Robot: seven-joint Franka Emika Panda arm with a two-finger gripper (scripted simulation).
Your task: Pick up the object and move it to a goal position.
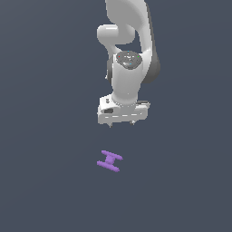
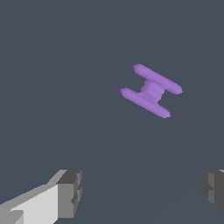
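Above the purple piece (image 1: 109, 161), the gripper (image 1: 121, 123) hangs with jaws spread wide and empty; centre it over the crossbar, align, then descend.

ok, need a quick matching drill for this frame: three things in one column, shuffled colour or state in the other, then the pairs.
Column 1:
1. small purple H-shaped piece
2. white arm's gripper
3. dark grey floor

Column 2:
A. open, holding nothing
B. plain surface under everything
C. lying flat, untouched, apart from the fingers

Pairs: 1-C, 2-A, 3-B
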